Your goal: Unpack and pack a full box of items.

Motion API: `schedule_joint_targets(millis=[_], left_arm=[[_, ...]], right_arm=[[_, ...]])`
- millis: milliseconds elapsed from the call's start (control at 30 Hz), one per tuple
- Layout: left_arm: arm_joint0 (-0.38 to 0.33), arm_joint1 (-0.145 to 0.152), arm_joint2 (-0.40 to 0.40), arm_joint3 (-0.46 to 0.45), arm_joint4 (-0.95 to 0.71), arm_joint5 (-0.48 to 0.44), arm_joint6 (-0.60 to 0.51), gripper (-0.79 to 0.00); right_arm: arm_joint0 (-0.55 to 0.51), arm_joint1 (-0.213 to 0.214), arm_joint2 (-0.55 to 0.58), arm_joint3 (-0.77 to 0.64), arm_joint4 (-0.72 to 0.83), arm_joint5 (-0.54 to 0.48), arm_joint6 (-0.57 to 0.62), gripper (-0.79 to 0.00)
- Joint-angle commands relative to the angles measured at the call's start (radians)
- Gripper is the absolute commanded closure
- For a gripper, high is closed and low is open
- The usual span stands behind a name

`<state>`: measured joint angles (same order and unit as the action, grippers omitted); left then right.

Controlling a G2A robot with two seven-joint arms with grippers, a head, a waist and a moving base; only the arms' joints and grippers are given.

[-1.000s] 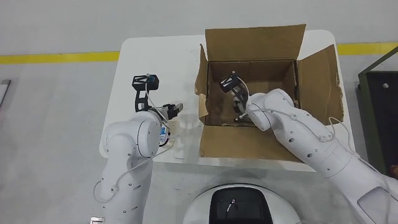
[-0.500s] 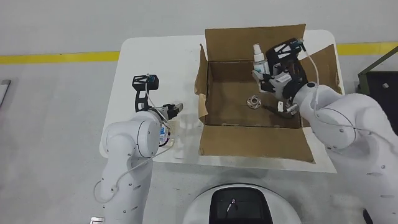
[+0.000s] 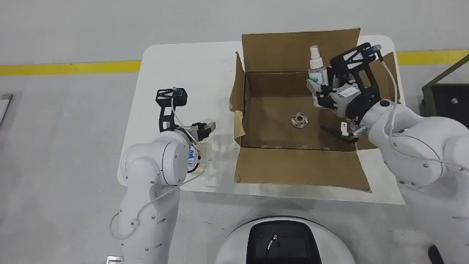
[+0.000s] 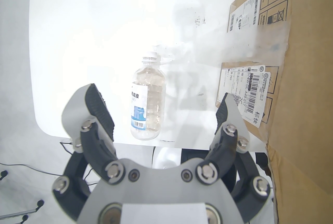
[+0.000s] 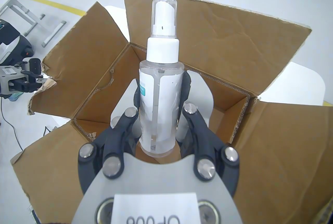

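Note:
The open cardboard box (image 3: 256,165) stands on the right half of the white table (image 3: 183,66). My right gripper (image 3: 327,88) is above the box's far right corner, shut on a clear spray bottle (image 3: 316,64) with a white pump and clear cap. In the right wrist view the spray bottle (image 5: 159,95) stands upright between the fingers (image 5: 186,90). A small round metal part (image 3: 298,120) lies on the box floor. My left gripper (image 4: 160,101) hangs open over a clear capped bottle (image 4: 147,100) lying on the table left of the box.
The box's four flaps (image 3: 377,103) are folded outward; the left one (image 3: 237,92) is torn. Labels are stuck on the box's outer left wall (image 4: 249,90). The table's near edge (image 4: 52,135) is close to the lying bottle.
My right gripper has come up out of the box with the spray bottle and moved toward the far right corner. The left arm has kept still.

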<state>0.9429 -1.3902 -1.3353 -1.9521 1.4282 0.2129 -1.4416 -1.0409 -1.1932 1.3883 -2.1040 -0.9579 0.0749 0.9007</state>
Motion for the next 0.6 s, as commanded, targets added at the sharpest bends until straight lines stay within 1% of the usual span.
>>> schedule_joint_targets(millis=[0, 67, 133, 200, 267, 333, 400, 467, 567], left_arm=[[0.000, 0.000, 0.000, 0.000, 0.000, 0.000, 0.000, -0.785], [0.000, 0.000, 0.000, 0.000, 0.000, 0.000, 0.000, -0.785], [0.000, 0.000, 0.000, 0.000, 0.000, 0.000, 0.000, -0.785], [0.000, 0.000, 0.000, 0.000, 0.000, 0.000, 0.000, -0.785], [0.000, 0.000, 0.000, 0.000, 0.000, 0.000, 0.000, -0.785], [0.000, 0.000, 0.000, 0.000, 0.000, 0.000, 0.000, -0.785], [0.000, 0.000, 0.000, 0.000, 0.000, 0.000, 0.000, -0.785], [0.000, 0.000, 0.000, 0.000, 0.000, 0.000, 0.000, -0.785], [0.000, 0.000, 0.000, 0.000, 0.000, 0.000, 0.000, -0.785]], right_arm=[[-0.012, 0.000, 0.032, -0.022, 0.016, 0.016, -0.050, 0.000], [-0.027, 0.004, 0.095, -0.062, 0.024, 0.027, -0.069, 0.000], [-0.045, 0.009, 0.190, -0.111, 0.037, 0.047, -0.079, 0.000], [-0.073, 0.013, 0.309, -0.158, 0.064, 0.066, -0.083, 0.000], [-0.120, 0.018, 0.436, -0.204, 0.082, 0.084, -0.065, 0.000], [-0.181, 0.022, 0.556, -0.226, 0.083, 0.074, -0.021, 0.000], [-0.246, 0.025, 0.652, -0.237, 0.083, 0.057, 0.023, 0.000], [-0.318, 0.023, 0.717, -0.228, 0.105, 0.048, 0.051, 0.000], [-0.437, 0.019, 0.753, -0.207, 0.131, 0.015, 0.095, 0.000]])
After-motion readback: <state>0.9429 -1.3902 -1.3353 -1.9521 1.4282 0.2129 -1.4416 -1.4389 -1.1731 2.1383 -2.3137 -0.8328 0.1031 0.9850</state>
